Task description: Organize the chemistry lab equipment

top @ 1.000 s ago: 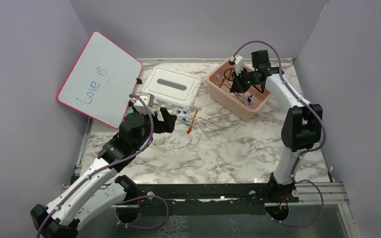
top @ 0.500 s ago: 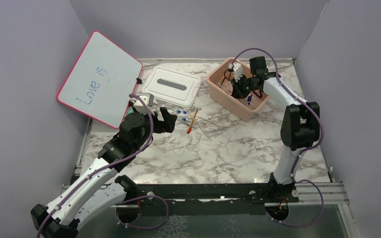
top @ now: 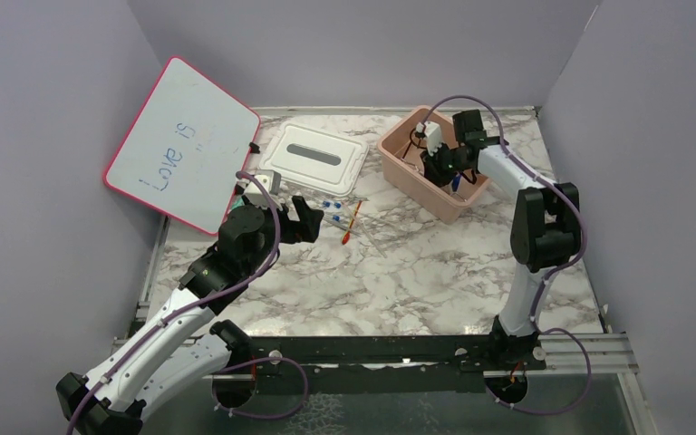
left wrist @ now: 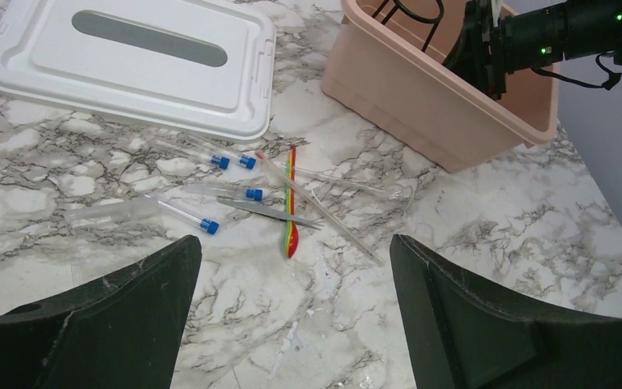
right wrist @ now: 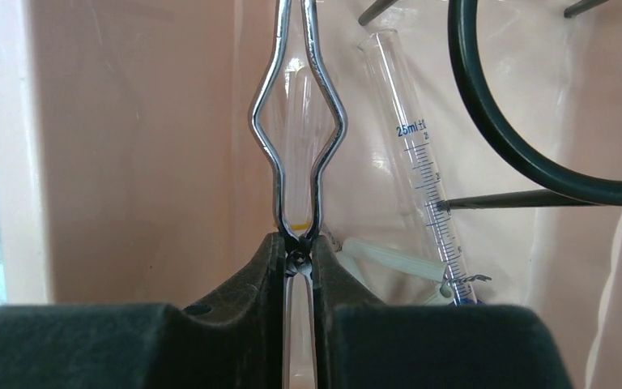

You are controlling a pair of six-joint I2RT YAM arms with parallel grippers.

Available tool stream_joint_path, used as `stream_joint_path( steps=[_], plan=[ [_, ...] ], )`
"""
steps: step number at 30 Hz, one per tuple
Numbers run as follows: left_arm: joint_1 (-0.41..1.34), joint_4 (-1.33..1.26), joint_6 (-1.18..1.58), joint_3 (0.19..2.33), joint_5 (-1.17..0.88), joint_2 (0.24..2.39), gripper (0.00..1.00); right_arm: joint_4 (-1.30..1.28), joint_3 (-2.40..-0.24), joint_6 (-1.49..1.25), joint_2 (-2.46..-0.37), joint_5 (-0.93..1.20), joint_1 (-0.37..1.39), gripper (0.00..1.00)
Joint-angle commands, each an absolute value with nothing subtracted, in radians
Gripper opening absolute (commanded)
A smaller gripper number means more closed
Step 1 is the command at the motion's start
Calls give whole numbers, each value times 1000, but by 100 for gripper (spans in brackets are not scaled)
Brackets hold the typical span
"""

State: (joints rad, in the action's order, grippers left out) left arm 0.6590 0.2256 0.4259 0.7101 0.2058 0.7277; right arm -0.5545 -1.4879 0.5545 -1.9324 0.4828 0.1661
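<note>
Equipment is found in two places. Part of it sits in the pink bin [top: 417,186] at upper right of the overhead frame, and the rest lies loose on the marble table [top: 399,281] at centre. The right gripper [right wrist: 298,263] is down inside the bin, and its jaws are starting to open around the pinched middle of a metal wire clip [right wrist: 297,241], whose loops rise toward the top of the wrist frame. Beside the clip, against the bin floor, lie a graduated glass tube [right wrist: 413,146] marked 25 ml and the black ring stand [right wrist: 463,65]. The left gripper [top: 308,220] hovers over the table at centre left with its jaws spread wide and nothing between them. Its fingers [left wrist: 129,316] frame the loose items. These are several clear tubes [left wrist: 202,154] with blue caps [left wrist: 247,162], an orange-red stick [left wrist: 292,198], metal tweezers [left wrist: 267,212] crossing under the stick, and a long glass rod [left wrist: 324,211] lying slantwise. The loose items lie just below the white lid [left wrist: 129,57], which rests flat on the table. A pink-framed whiteboard [top: 181,145] leans at upper left.
</note>
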Motion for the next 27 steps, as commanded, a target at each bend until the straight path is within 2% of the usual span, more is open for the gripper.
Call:
stream_joint_path(
  steps=[1, 3, 8, 19, 22, 24, 27],
  plan=[
    [664, 201, 428, 703, 196, 718, 89, -562, -1514, 518, -1937, 501, 161, 19],
    [664, 201, 426, 706, 196, 719, 89, -566, -1521, 499, -1924, 495, 160, 26],
    [664, 205, 424, 714, 195, 723, 89, -579, -1531, 469, -1874, 508, 161, 36],
    [664, 209, 414, 728, 201, 727, 89, -606, -1533, 356, -1685, 386, 160, 42],
    [664, 205, 408, 730, 207, 727, 90, -589, -1529, 277, -1616, 343, 160, 43],
    [664, 199, 408, 730, 205, 728, 90, -571, -1527, 180, -1578, 329, 161, 34],
    [664, 193, 419, 729, 185, 736, 90, -576, -1529, 64, -1538, 405, 183, 27]
  ],
)
